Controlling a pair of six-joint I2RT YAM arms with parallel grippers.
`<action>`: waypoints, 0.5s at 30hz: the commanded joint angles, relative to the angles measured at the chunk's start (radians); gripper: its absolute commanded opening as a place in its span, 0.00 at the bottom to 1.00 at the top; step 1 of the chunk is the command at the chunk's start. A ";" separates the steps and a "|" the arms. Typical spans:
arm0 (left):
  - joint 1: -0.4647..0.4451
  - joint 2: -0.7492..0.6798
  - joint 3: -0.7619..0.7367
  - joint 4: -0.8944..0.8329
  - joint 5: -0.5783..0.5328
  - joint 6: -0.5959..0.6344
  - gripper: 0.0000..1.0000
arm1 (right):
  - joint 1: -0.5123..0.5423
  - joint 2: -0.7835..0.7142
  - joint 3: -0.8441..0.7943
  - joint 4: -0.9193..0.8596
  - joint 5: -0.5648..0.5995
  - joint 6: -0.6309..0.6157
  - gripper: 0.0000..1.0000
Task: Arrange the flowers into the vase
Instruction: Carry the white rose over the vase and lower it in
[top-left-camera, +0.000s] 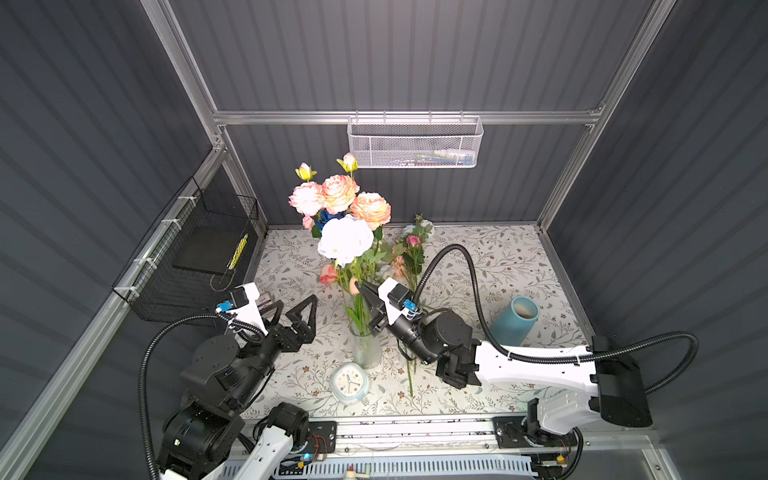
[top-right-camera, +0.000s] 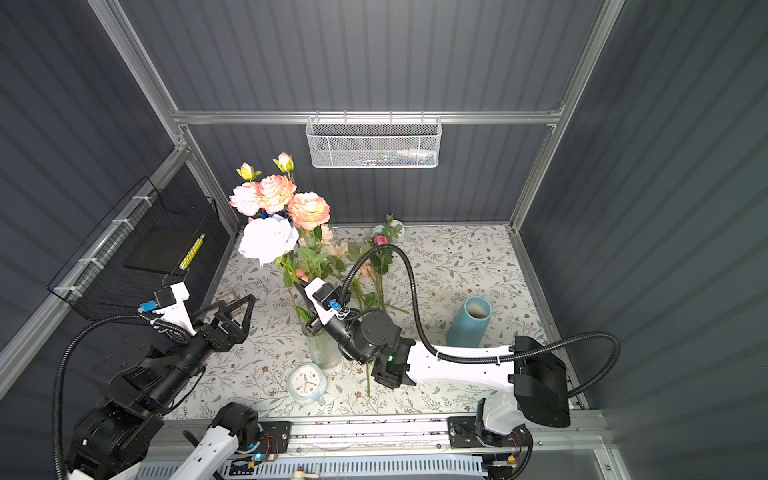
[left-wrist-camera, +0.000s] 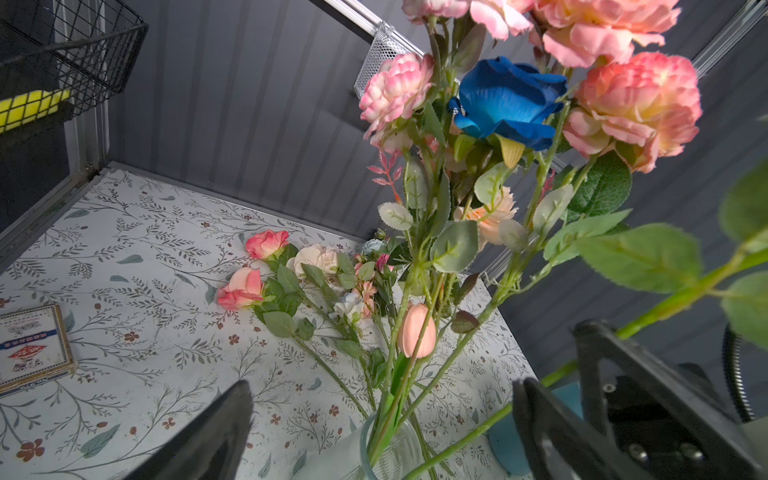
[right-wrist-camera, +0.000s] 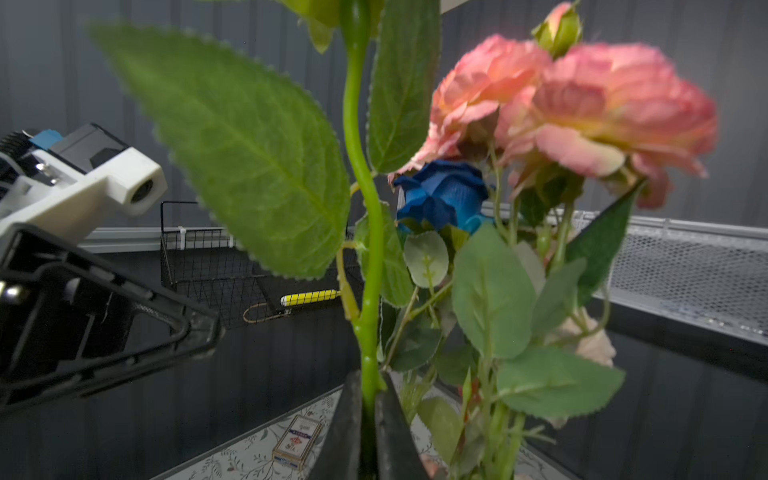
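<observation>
A clear glass vase (top-left-camera: 365, 349) (top-right-camera: 324, 353) stands mid-table with several flowers in it: coral and pink peonies (top-left-camera: 338, 195), a deep blue rose (left-wrist-camera: 507, 99) (right-wrist-camera: 442, 193) and a peach tulip (left-wrist-camera: 417, 330). My right gripper (top-left-camera: 365, 291) (top-right-camera: 300, 289) (right-wrist-camera: 368, 399) is shut on the green stem (right-wrist-camera: 361, 174) of a big white flower (top-left-camera: 345, 240), just above the vase mouth. Whether that stem's foot is inside the vase I cannot tell. More flowers (top-left-camera: 409, 257) (left-wrist-camera: 286, 270) lie on the cloth behind. My left gripper (top-left-camera: 299, 309) (left-wrist-camera: 384, 388) stands open, left of the vase.
A blue cylinder vase (top-left-camera: 515, 322) stands upright at the right. A small clock (top-left-camera: 350, 383) lies in front of the glass vase. A card box (left-wrist-camera: 33, 345) lies at the left. A black wire basket (top-left-camera: 199, 257) hangs on the left wall, a white mesh basket (top-left-camera: 413, 143) on the back rail.
</observation>
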 joint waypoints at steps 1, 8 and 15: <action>0.002 -0.013 -0.010 0.009 0.021 -0.004 1.00 | -0.001 -0.014 -0.036 -0.044 0.063 0.086 0.16; 0.002 -0.016 -0.022 0.017 0.020 -0.012 1.00 | 0.008 -0.087 -0.099 -0.113 0.054 0.140 0.58; 0.002 -0.024 -0.036 0.015 0.004 -0.013 1.00 | 0.013 -0.189 -0.196 -0.157 0.099 0.197 0.69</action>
